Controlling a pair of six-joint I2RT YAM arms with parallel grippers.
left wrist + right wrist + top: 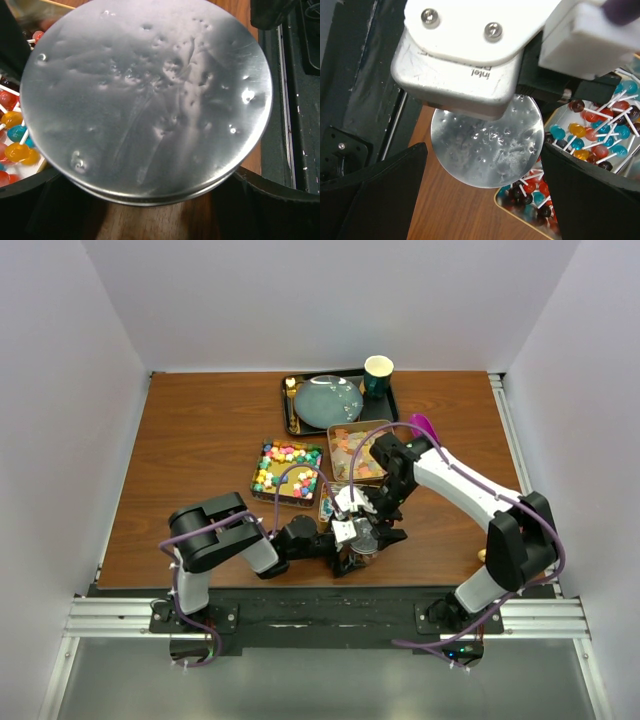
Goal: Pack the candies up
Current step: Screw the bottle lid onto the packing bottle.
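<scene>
A jar with a dented silver lid (150, 95) stands on the table between the dark fingers of my left gripper (150, 212), which is shut on the jar below the lid. In the top view the left gripper (352, 545) holds it near the front edge. My right gripper (482, 192) is open, its fingers (375, 195) spread wide above the lid (490, 145). In the top view the right gripper (372, 522) hovers just over the jar. The candies lie in trays: multicoloured cubes (287, 468), pale gummies (352, 448), and red, blue and orange lollipops (600, 135) beside the jar.
The lollipop tray (327, 506) touches the jar's left side and shows in the left wrist view (15, 145). A purple scoop (423, 425) lies behind the right arm. A black tray (292, 410) with a grey plate and a cup (378, 375) sits at the back.
</scene>
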